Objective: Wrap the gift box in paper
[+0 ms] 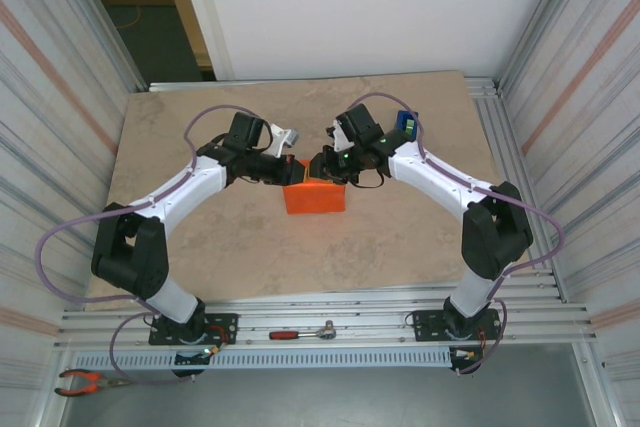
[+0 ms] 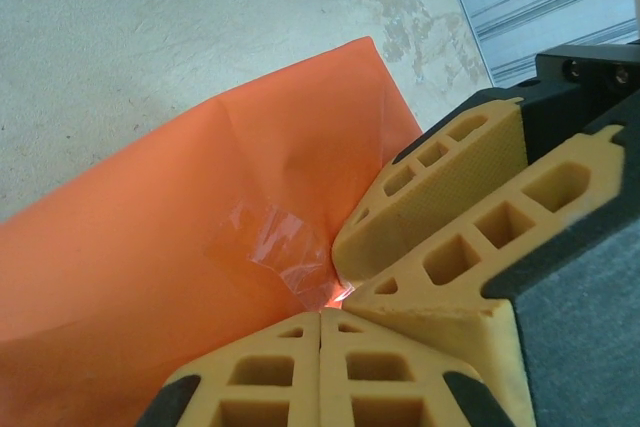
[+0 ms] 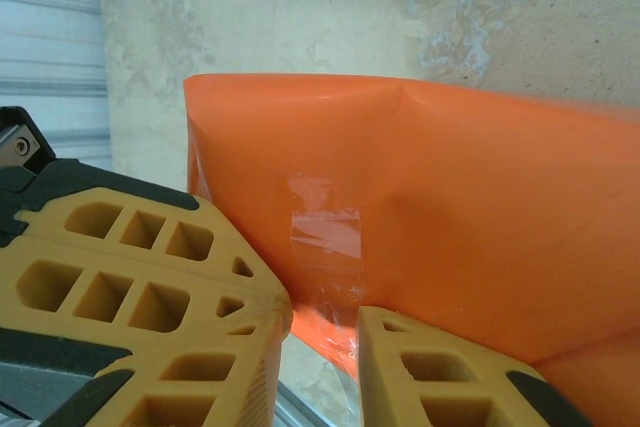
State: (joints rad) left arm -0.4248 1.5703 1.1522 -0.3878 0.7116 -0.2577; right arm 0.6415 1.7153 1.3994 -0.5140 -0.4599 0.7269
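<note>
Paper (image 1: 315,197), bright orange, is sitting as a wrapped bundle mid-table on the mottled beige tabletop (image 1: 200,257), a clear tape patch (image 3: 325,227) sticking on it. Left gripper (image 2: 320,332) is pressing its fingers together at the fold; right gripper (image 3: 320,332) is standing spread just beside. Corrugated metal walls (image 1: 60,97) are enclosing everything.

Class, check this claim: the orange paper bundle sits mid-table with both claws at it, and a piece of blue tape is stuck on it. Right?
One slip: the tape stuck on the paper is clear, not blue, as the right wrist view shows. The rest stands: the paper sits in the middle of the table with the left claw and right claw at it.
</note>
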